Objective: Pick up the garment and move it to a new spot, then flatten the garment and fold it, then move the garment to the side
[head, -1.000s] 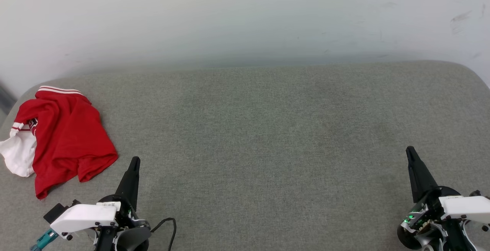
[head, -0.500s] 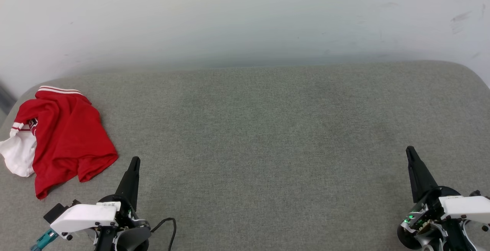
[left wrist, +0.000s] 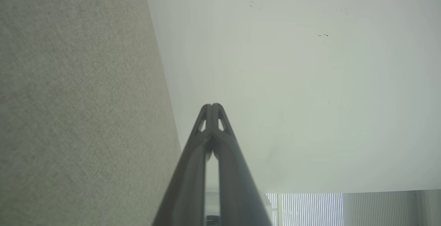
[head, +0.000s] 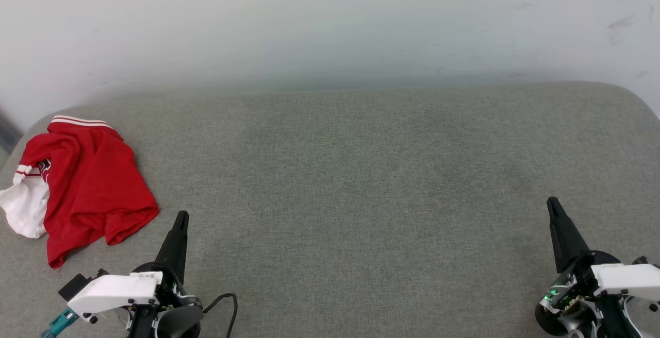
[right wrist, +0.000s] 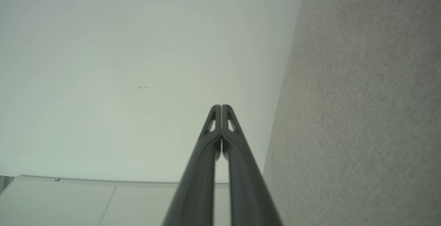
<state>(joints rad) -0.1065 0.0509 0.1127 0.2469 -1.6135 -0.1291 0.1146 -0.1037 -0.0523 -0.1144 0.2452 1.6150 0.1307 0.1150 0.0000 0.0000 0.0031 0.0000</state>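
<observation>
The shirt point(head: 87, 183) is seen lying crumpled by the left edge of the grey, fabric-covered tabletop point(head: 361, 173), toward its far left corner. Mostly red cloth is shown, bunched into folds; a white sleeve point(head: 23, 209) is spread at the very edge, and a band of red-and-white striped trim point(head: 80, 120) is turned toward the far side. The shirt is not touched by anything but the tabletop. The left hand point(head: 181, 217) is held low over the near left part of the tabletop, near the shirt's closest hem but apart from it, with its dark fingers pointed toward the far edge. It is closed on nothing: in the left wrist view the two fingers point(left wrist: 193, 171) are pressed together at the tips, with the tabletop on one side and the pale wall point(head: 330, 23) beyond. A black cable point(head: 229, 302) is looped beside the left wrist. The right hand point(head: 551, 203) is held over the near right part, well apart from the shirt, and it too is pointed toward the far edge. It is likewise closed and empty, as its fingers point(right wrist: 241, 171) are shown meeting at the tips in the right wrist view. The middle of the tabletop is crossed by neither arm.
</observation>
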